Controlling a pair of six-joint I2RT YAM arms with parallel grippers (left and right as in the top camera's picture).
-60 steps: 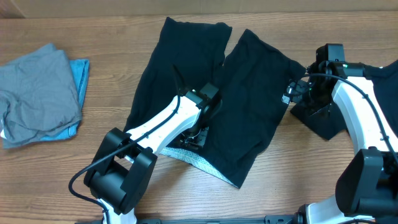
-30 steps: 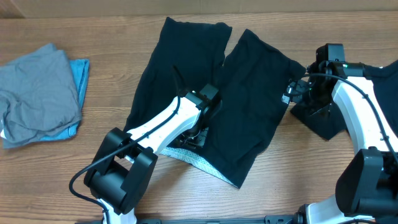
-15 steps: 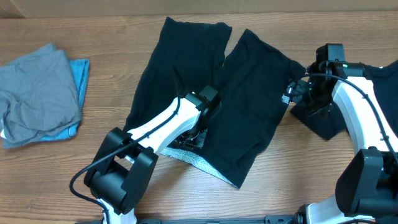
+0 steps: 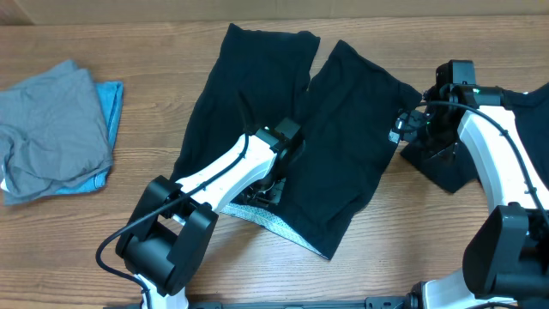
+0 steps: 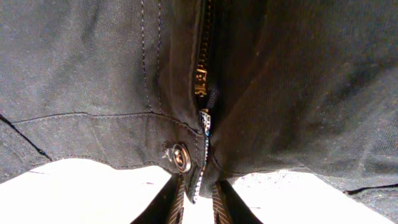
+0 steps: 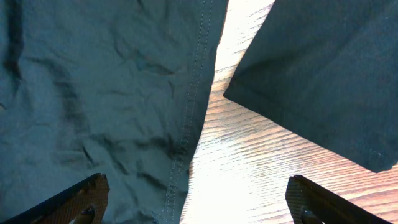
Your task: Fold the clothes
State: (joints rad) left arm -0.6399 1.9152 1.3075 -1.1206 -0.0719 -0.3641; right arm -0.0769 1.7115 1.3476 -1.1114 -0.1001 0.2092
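1. Nothing has moved; I see the black pants point(image 4: 343, 129) spread flat on the counter point(image 4: 154, 120).
2. My left hand point(image 5: 196, 202) is pinched nearly closed on their fly.
3. My right hand point(image 6: 199, 208) hangs wide apart and empty over one leg's edge.

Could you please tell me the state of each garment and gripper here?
Pants: spread flat, fly partly open.
Grey garment: loosely folded, rumpled.
Blue piece: mostly covered by grey garment.
Other black cloth: lying flat beside pants.
Left gripper: shut on pants' fly.
Right gripper: open, over pants' leg edge.
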